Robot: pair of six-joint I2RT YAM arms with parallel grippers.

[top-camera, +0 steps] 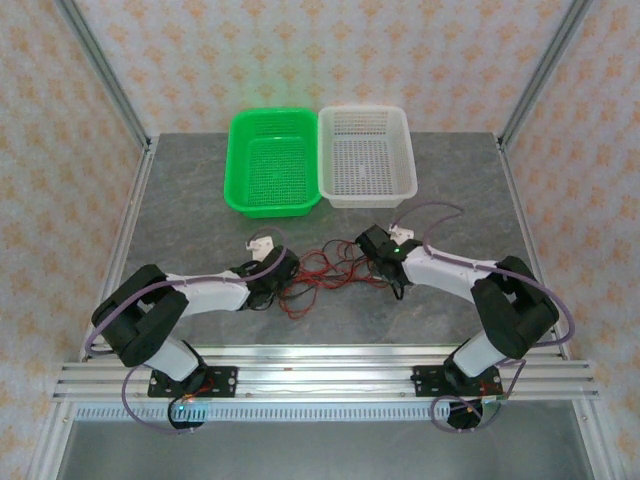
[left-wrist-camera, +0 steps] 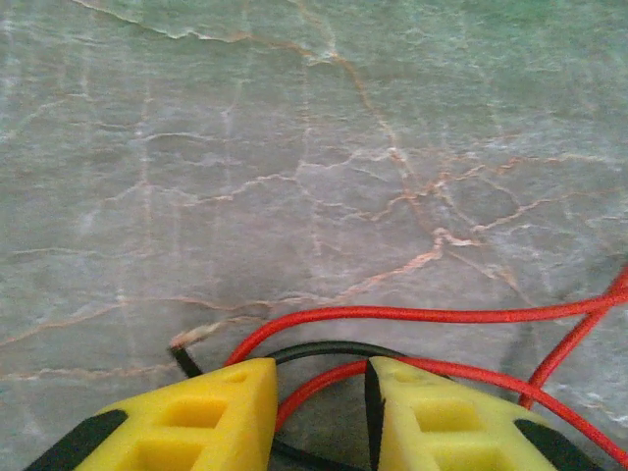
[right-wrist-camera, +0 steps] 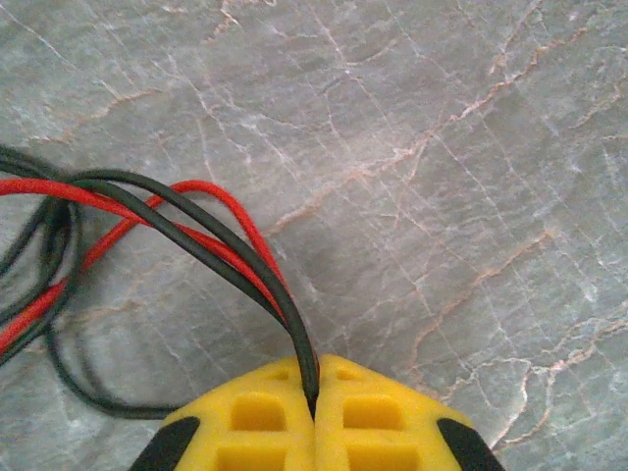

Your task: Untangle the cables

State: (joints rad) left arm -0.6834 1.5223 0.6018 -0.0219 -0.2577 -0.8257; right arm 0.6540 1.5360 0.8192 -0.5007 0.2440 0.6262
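The surface point(top-camera: 200, 205) is grey and looks like stone, with thin pale and orange lines running over it. Around it stand walls point(top-camera: 50, 150) with pale paper covered in small orange shapes. Silver metal poles point(top-camera: 108, 75) rise at the corners. A silver rail point(top-camera: 320, 370) runs along the near edge, behind both grippers.

The cables point(top-camera: 320, 268), red and black, lie in a loose tangle on the surface between the two grippers. Well past the grippers sit a green basket point(top-camera: 272, 160) and a white basket point(top-camera: 367, 155), side by side and touching.

The left gripper point(left-wrist-camera: 322, 378) is released. Its yellow fingers point(left-wrist-camera: 216, 412) stand apart, and a red cable and a black one run through the gap.

The right gripper point(right-wrist-camera: 315, 378) is clenched tight on the cables. Black and red strands come out from between its yellow fingers and bend away to the left in its wrist view.
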